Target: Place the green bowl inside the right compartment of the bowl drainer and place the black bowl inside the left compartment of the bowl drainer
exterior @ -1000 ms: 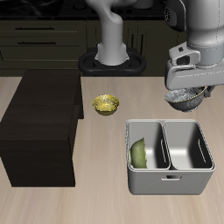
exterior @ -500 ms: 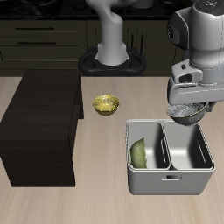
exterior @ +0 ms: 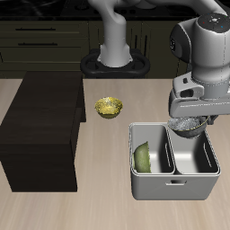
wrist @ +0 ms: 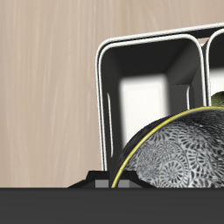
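Observation:
The grey bowl drainer [exterior: 175, 185] stands near the table's front edge. The green bowl [exterior: 144, 158] lies tilted in its right compartment. My gripper [exterior: 190, 119] is shut on the rim of the black bowl [exterior: 188, 125], a speckled silvery bowl, and holds it just above the back edge of the left compartment. In the wrist view the black bowl [wrist: 179, 157] fills the foreground. Beyond it lies the bare well of the drainer [wrist: 101, 87], with a sliver of the green bowl [wrist: 219, 95] past the divider.
A yellow-gold bowl [exterior: 108, 107] sits on the table behind the drainer, toward the middle. A large dark box [exterior: 40, 126] stands beside it. The robot's base [exterior: 114, 61] is at the back.
My gripper has come down with the black bowl, from well above the drainer to just over the back of the left compartment. The green bowl has stayed put.

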